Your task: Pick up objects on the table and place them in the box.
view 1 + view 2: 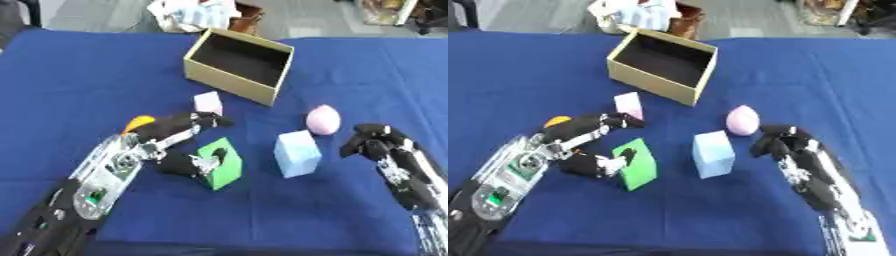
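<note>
- Blue cloth covers the table [79, 75], on which all the things are laid out.
- The left hand [179, 145] is seen spread beside a green block [223, 162]: the thumb reaches the block's near left face, while the fingers [197, 121] are stretched out beyond and to the left of the block, not closed round it.
- The green block is seen tilted, resting on the cloth at the tip of the thumb.
- A small pale pink cube [208, 102] is found just beyond the fingertips of the left hand, not touching them.
- An orange thing [138, 122] is partly hidden behind the left wrist.
- The right hand [779, 141] is held with its fingers curled inward; nothing is grasped by it.
- A pink egg-shaped thing [742, 120] lies just to the left of the right hand's knuckles, close but apart.
- A light blue cube [713, 153] stands between the two hands, untouched.
- An open cardboard box [229, 80] is set well beyond both hands, its inside dark.
</note>
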Available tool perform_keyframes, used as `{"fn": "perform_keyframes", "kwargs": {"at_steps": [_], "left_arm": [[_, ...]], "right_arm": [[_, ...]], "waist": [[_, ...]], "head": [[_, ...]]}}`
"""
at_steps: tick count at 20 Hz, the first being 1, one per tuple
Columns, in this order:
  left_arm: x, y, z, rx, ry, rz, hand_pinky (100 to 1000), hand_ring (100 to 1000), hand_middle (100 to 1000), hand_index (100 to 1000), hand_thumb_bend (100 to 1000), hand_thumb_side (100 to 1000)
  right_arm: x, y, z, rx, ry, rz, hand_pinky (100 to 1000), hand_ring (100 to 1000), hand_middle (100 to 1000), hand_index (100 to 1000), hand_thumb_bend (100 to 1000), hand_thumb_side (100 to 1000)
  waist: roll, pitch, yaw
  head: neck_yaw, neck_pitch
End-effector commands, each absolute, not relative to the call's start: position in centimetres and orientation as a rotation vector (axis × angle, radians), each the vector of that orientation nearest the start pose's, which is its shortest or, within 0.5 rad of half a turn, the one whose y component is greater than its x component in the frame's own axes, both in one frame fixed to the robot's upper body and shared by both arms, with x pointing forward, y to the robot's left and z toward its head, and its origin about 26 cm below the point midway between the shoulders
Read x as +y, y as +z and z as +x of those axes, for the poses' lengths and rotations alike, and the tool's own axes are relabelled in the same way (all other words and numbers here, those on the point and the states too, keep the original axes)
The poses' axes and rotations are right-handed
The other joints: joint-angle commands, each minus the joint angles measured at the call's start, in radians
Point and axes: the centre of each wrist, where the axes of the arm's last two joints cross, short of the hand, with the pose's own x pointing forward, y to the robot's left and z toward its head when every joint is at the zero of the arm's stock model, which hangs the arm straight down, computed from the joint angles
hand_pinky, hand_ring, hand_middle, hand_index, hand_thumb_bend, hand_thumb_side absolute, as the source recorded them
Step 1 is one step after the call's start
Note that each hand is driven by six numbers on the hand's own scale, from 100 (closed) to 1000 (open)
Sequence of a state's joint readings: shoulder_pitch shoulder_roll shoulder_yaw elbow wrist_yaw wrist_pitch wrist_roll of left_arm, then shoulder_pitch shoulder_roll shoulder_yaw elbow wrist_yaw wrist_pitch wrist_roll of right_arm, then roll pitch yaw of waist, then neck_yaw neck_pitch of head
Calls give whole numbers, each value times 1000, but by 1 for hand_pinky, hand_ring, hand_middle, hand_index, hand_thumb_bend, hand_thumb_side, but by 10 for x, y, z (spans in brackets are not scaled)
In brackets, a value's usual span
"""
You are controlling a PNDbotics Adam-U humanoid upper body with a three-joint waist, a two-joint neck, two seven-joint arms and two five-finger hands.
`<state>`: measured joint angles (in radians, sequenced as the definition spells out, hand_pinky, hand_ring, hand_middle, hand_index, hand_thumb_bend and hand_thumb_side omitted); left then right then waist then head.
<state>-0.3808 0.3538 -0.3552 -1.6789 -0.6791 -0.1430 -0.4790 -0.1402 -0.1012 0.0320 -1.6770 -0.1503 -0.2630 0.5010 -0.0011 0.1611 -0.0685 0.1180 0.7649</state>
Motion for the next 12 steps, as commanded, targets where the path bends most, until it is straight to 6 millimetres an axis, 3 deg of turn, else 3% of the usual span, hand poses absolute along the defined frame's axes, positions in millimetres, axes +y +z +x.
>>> {"fn": "perform_keyframes", "kwargs": {"at_steps": [1,7,11,12], "left_arm": [[192,124,338,-1710,-1650,411,882,910,849,969,100,861],[196,137,339,-1724,-1744,521,871,893,848,969,111,823],[200,148,338,-1705,-1842,588,863,885,848,970,196,853],[201,152,338,-1694,-1881,603,853,876,846,968,260,881]], "right_arm": [[-239,62,310,-2030,560,426,611,615,562,763,100,470],[-240,62,310,-2030,562,422,611,615,562,763,100,471],[-240,62,310,-2029,564,418,611,615,562,763,100,470],[-241,62,310,-2028,563,417,611,615,562,763,100,470]], "waist": [[12,-25,-2],[15,-25,-2],[20,-26,-3],[21,-27,-4]], "head": [[-1,5],[-7,5],[-12,5],[-15,5]]}}
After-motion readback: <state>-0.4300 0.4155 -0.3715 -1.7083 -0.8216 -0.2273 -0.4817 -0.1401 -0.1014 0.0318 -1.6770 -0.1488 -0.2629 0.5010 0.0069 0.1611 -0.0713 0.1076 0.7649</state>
